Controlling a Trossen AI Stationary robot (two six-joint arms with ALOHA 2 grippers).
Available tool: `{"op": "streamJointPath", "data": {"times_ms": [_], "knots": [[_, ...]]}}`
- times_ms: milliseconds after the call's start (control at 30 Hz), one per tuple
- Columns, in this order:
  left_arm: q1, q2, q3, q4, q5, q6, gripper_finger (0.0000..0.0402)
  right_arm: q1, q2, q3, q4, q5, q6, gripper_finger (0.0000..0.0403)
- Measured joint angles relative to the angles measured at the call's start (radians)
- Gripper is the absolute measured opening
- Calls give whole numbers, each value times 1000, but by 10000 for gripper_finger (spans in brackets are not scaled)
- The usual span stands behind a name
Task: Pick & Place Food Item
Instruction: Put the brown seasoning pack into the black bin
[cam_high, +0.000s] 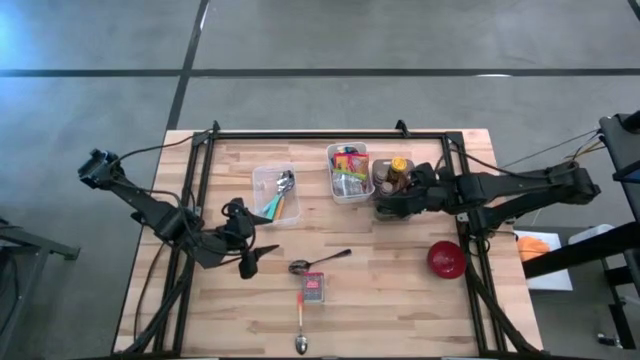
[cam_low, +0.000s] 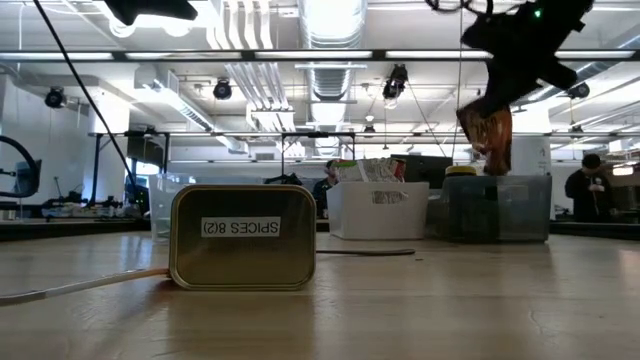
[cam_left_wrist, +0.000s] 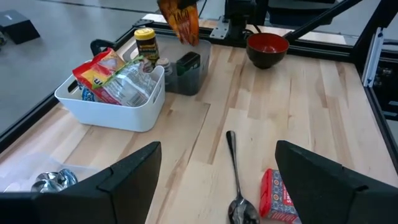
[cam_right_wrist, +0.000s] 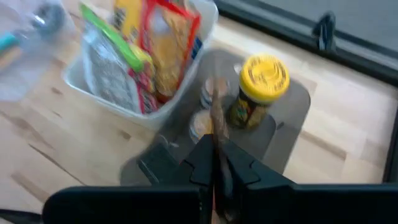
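A brown-orange snack packet (cam_low: 488, 138) hangs in the air above the dark bin (cam_high: 392, 190), with my right gripper (cam_low: 492, 92) shut on it. The left wrist view shows it too, as the hanging packet (cam_left_wrist: 181, 22). In the right wrist view the packet (cam_right_wrist: 217, 118) is seen edge-on over the bin. Beside the dark bin stands a white bin (cam_high: 349, 172) full of snack packets. My left gripper (cam_high: 250, 262) is open near the table's left side, clear of everything. My right gripper pinches the packet's upper edge (cam_low: 484, 112) between its two shut fingers (cam_right_wrist: 239, 165). The fingers come slanting down from the table's right side. The packet hangs upright below them, lifted clear above the dark bin.
A yellow-lidded jar (cam_right_wrist: 263, 79) and small cans stand in the dark bin. A clear tub (cam_high: 277, 192) holds utensils. On the table lie a spoon (cam_high: 318, 262), a spice tin (cam_high: 314, 288) and a second spoon (cam_high: 301, 335). A red bowl (cam_high: 446, 259) sits at the right.
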Motion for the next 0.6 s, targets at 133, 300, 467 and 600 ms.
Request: {"op": "streamJointPath", "data": {"times_ms": [133,300,467,600], "knots": [[0,0,0,-2,0,0,320,1,-9,43,-3,27,-33,7],[0,0,0,-3,0,0,320,-14,-9,52,-5,30,-60,7],[0,1,0,-6,0,-4,319,-36,-7,37,-12,30,-64,7],[0,1,0,-6,0,-4,319,-51,-7,20,-12,30,-67,7]]}}
